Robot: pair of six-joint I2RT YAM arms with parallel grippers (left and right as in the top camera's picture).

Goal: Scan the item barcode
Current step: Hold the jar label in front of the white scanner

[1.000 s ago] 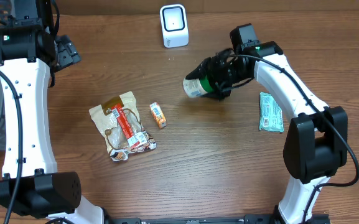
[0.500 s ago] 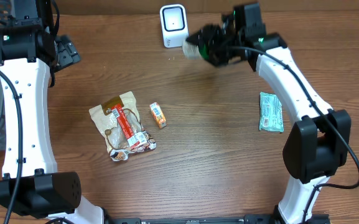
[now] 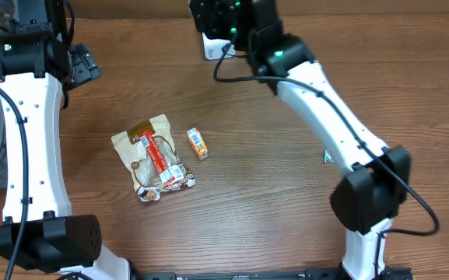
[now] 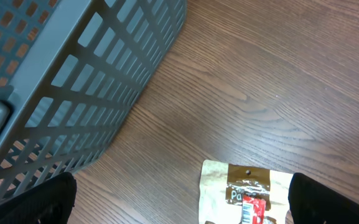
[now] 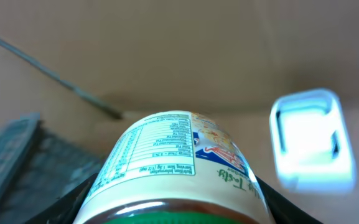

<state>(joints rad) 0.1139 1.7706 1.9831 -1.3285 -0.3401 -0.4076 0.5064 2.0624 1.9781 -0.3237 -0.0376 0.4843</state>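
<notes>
Right wrist view showed the step plainly: my right gripper (image 5: 173, 208) had its jaws partway closed around the bottle (image 5: 173, 155), gripping it near the green cap, with the nutrition panel turned up toward the lens. The white scanner (image 5: 313, 140) stood just to the right of the bottle in that view, near but not lined up with it.

From overhead, my right arm reached to the far edge of the table (image 3: 286, 194), and the wrist covered most of the scanner, so only its lower edge showed. I judged this to be the presenting step: the bottle was up off the table, close to the scanner, and the scan itself not yet done.

I could not see a barcode on any face that showed, so I could not tell whether it faced the scanner window.

The next move, as I judged it, called for bringing the bottle squarely before the window and rolling my wrist until the barcode faced it, while keeping the grip firm on the round body.

My left gripper (image 4: 179, 208) hung with its jaws wide and empty at the left, between the grey basket (image 4: 61, 81) and the snack pouch (image 4: 247, 193).
</notes>
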